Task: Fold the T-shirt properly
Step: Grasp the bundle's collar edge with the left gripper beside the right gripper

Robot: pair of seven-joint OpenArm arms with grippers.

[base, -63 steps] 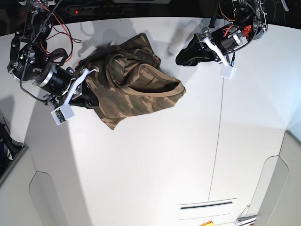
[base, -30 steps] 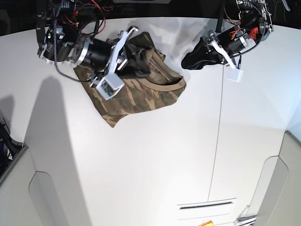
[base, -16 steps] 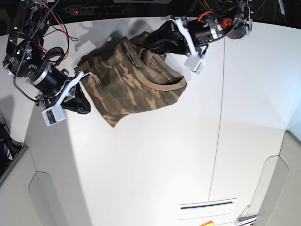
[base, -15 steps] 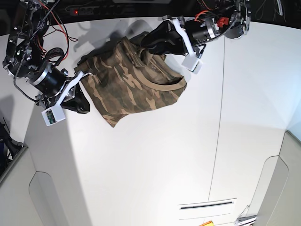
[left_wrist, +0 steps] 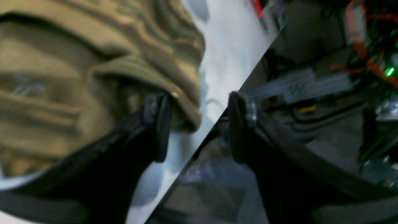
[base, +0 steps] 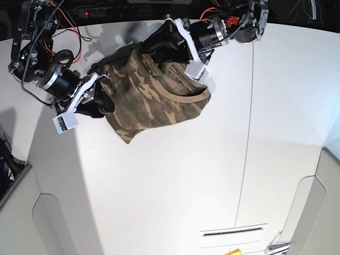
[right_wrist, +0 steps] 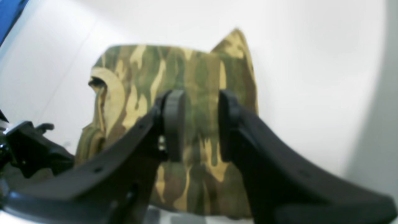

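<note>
Left gripper (left_wrist: 199, 124), in its wrist view, stands spread over a rolled edge of the T-shirt (left_wrist: 93, 62), one finger against the cloth, nothing pinched; likely set to take that edge. Right gripper (right_wrist: 199, 124), in its own view, is parted above the flat camouflage panel, holding nothing. From the base view, the T-shirt (base: 154, 101) lies bunched at the bench's (base: 186, 186) far side, a gripper at each end.

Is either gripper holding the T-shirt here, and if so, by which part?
Nothing is held. The left gripper is open at the T-shirt far edge; the right gripper is open above the cloth, gripping none of it.
</note>
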